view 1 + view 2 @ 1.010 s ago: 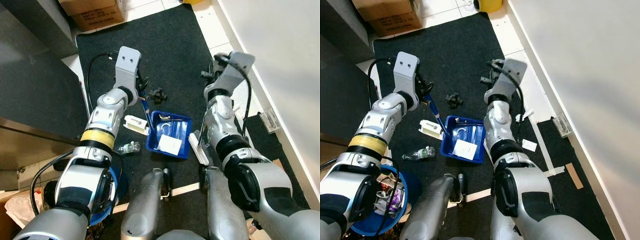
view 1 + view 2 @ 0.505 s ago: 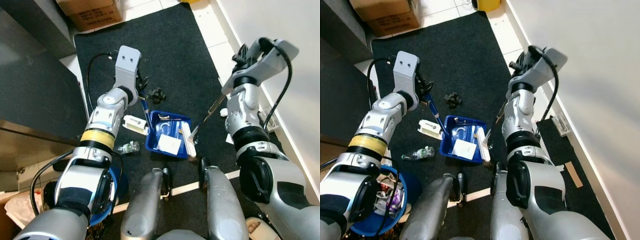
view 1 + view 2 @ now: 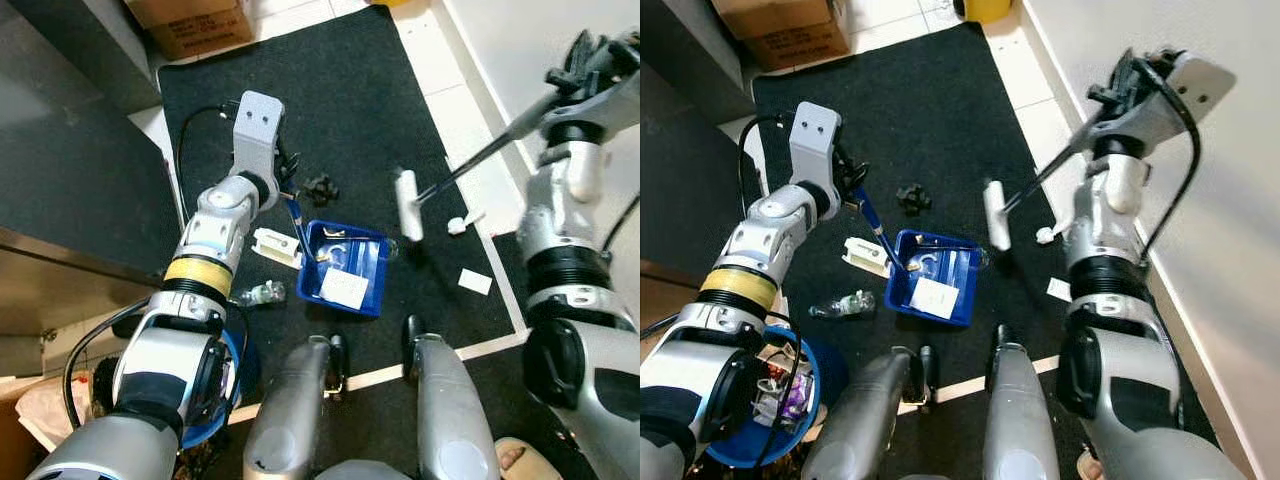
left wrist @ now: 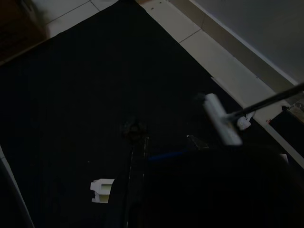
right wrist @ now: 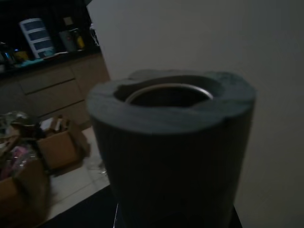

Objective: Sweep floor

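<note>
The right gripper (image 3: 1130, 85), jaws pinching the broom (image 3: 408, 204), has lifted it from the dustpan (image 3: 345, 267), which the left gripper (image 3: 288, 190) pinches.

My arms (image 3: 215, 235) are smooth silver metal; the mat (image 3: 350, 110) is matt black cloth, the dustpan (image 3: 345, 268) glossy blue plastic.

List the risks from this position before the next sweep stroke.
1. The right gripper holds the broom with its white head lifted above the black mat; a fast swing down may scatter the white scraps on the mat.
2. The dustpan, held by the left gripper, already carries debris; bumping it with the broom head may spill it.
3. The right arm is close to the wall.
</note>
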